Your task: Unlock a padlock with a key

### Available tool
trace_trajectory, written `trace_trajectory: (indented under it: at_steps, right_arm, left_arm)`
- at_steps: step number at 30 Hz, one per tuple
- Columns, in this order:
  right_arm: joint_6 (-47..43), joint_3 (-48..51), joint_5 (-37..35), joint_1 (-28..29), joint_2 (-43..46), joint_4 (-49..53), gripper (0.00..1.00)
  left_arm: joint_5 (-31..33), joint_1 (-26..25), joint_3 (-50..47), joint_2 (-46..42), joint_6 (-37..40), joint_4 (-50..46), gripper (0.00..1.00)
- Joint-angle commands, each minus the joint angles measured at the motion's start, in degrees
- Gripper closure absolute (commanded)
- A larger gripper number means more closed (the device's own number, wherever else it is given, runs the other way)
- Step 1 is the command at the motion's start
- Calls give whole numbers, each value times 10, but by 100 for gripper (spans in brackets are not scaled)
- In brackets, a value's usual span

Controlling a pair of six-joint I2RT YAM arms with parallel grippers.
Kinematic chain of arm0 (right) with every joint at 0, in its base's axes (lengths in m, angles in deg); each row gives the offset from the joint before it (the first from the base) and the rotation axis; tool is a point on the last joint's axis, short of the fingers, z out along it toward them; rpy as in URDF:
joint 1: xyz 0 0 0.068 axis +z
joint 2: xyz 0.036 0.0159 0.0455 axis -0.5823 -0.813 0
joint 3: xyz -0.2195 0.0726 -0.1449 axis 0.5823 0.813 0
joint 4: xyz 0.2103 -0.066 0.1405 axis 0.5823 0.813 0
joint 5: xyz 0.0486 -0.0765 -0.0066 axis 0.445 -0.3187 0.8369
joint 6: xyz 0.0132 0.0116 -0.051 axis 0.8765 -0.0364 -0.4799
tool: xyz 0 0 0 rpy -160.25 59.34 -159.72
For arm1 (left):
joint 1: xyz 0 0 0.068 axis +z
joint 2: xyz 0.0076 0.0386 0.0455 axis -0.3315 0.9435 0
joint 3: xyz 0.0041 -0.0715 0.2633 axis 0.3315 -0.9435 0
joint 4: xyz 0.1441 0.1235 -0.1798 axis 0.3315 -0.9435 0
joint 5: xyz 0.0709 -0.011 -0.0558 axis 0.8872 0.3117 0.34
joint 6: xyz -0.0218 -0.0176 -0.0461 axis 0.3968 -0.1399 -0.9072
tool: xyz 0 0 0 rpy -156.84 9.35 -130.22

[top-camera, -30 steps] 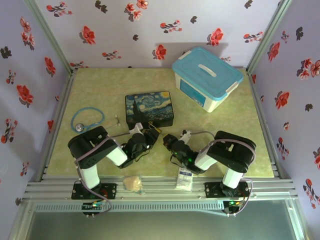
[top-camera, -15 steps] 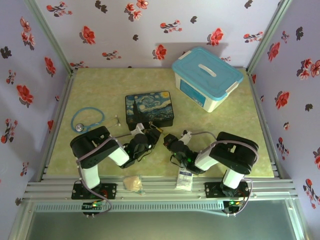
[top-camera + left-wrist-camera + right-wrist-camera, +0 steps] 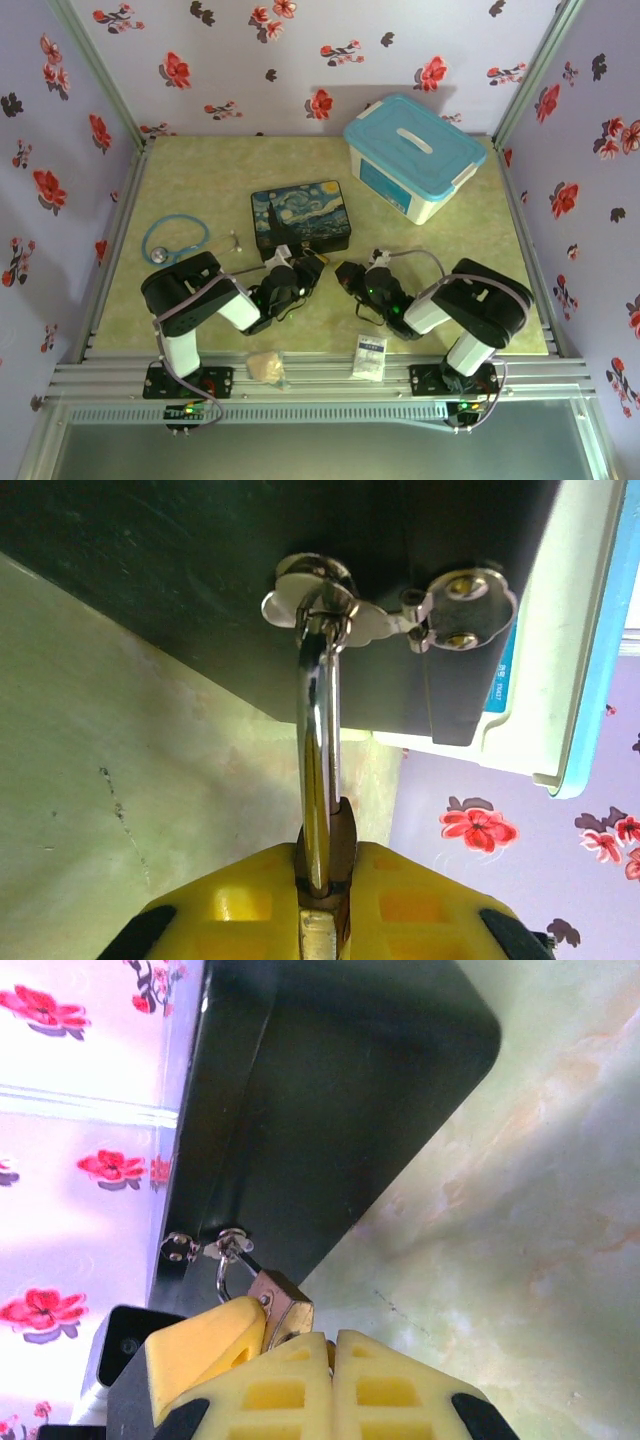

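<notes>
A small brass padlock (image 3: 285, 1305) hangs by its silver shackle (image 3: 318, 730) from the clasp on the front of the painted tin box (image 3: 300, 215). My left gripper (image 3: 325, 865) is shut on the padlock's body (image 3: 340, 845), just in front of the tin (image 3: 200, 560). My right gripper (image 3: 332, 1338) has its yellow fingers pressed together right at the padlock's lower end, beside the left finger (image 3: 200, 1345). Only a thin dark sliver of the key (image 3: 329, 1352) shows between the right fingertips. In the top view both grippers, left (image 3: 305, 265) and right (image 3: 347, 272), meet at the tin's front edge.
A white plastic box with a blue lid (image 3: 415, 155) stands at the back right. A blue stethoscope (image 3: 172, 238) lies to the left of the tin. A white packet (image 3: 369, 357) and a tan lump (image 3: 265, 365) lie at the near edge, between the arm bases.
The left gripper has barely moved, still at the tin's front. The right arm has reached farther from its base, and its gripper has shifted slightly right, away from the padlock.
</notes>
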Motion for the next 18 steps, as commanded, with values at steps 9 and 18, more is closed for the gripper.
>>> trace_trajectory:
  at_steps: [9, 18]
  right_arm:
    - [-31, -78, 49, 23, 11, 50, 100]
    - [-45, -84, 26, 39, -19, 6, 100]
  left_arm:
    - [-74, -32, 34, 13, -4, 57, 100]
    - [-77, -34, 30, 10, -5, 58, 100]
